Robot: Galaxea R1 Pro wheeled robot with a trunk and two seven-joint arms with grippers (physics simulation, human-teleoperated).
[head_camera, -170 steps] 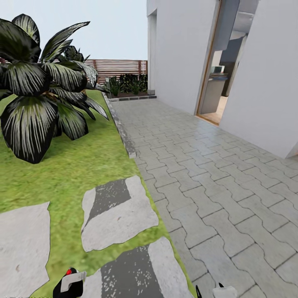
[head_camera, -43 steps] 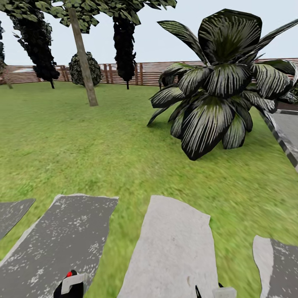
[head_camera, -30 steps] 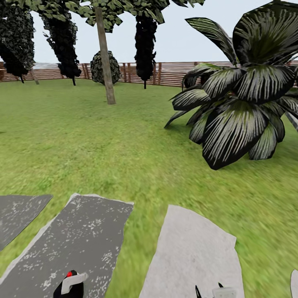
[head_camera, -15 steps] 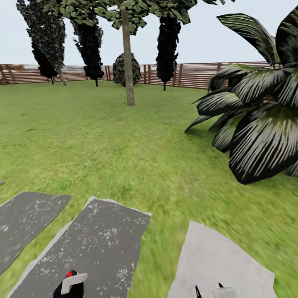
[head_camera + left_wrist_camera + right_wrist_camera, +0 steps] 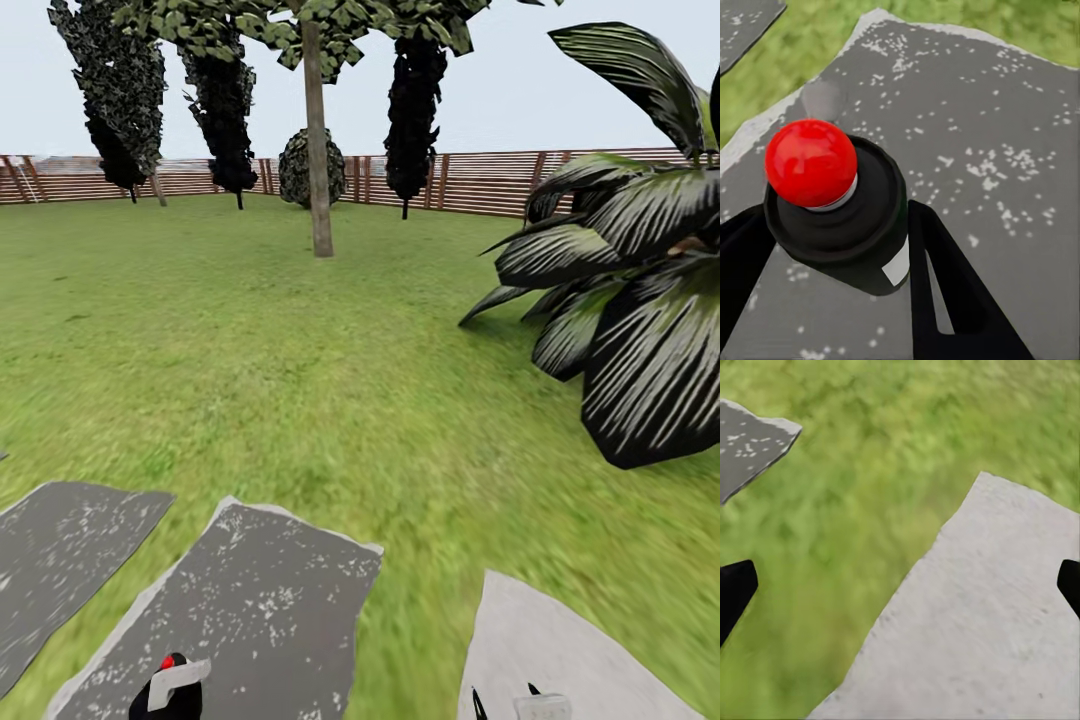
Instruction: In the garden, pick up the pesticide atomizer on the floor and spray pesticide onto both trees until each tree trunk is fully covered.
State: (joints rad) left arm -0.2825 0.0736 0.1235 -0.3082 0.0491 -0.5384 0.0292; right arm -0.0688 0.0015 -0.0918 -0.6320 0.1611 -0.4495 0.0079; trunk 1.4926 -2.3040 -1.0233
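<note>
left hand [image 5: 832, 247]: closed, gripping | right hand [image 5: 900, 585]: fingers spread wide

This is an outdoor garden: a wide green lawn [image 5: 260, 340] with grey stepping stones [image 5: 250, 600] near, a broad-leaved plant [image 5: 630, 300] at right, a tall bare-trunked tree [image 5: 318, 150], dark conifers [image 5: 415, 100] and a brown slatted fence [image 5: 480, 180] far off.
</note>
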